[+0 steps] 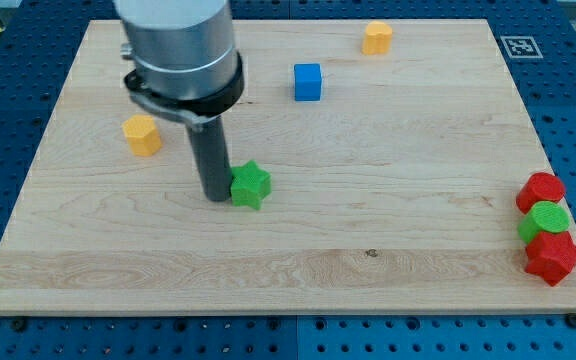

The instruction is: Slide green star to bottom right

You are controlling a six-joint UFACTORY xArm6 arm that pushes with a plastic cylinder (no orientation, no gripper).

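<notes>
The green star lies on the wooden board, left of the middle. My tip rests on the board right against the star's left side. The dark rod rises from it to the grey arm body at the view's top left. The board's bottom right corner holds a stack-like cluster of other blocks.
A red block, a green round block and a red star sit close together at the right edge. A blue cube and an orange block lie near the top. Another orange block lies at the left.
</notes>
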